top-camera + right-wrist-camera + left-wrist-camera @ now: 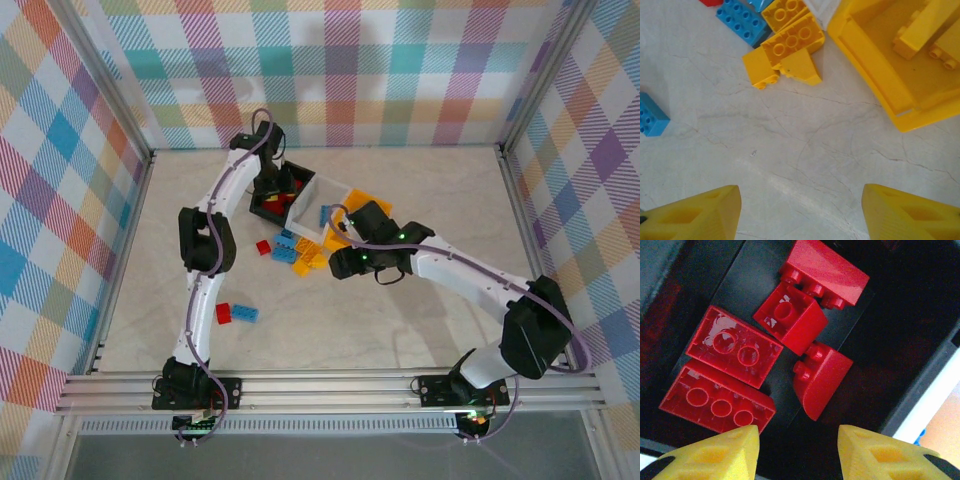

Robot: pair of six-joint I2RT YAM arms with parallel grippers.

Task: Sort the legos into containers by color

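My left gripper (797, 452) hangs open over the black bin (765, 285), nothing between its yellow fingers (715, 455). Several red legos (735, 347) lie in that bin. From above, the left gripper (272, 188) is over the black bin (262, 208), with the white bin (308, 200) and the yellow-orange bin (372, 203) to its right. My right gripper (800, 212) is open and empty above bare table. Ahead of it lie yellow legos (790, 42), a blue lego (742, 17) and the yellow-orange bin (875, 75) with yellow legos (922, 25) inside.
A loose cluster of red (263, 247), blue (285, 246) and yellow (306, 260) bricks lies before the bins. A red brick (223, 313) and a blue brick (245, 313) sit beside the left arm. Checked walls enclose the table.
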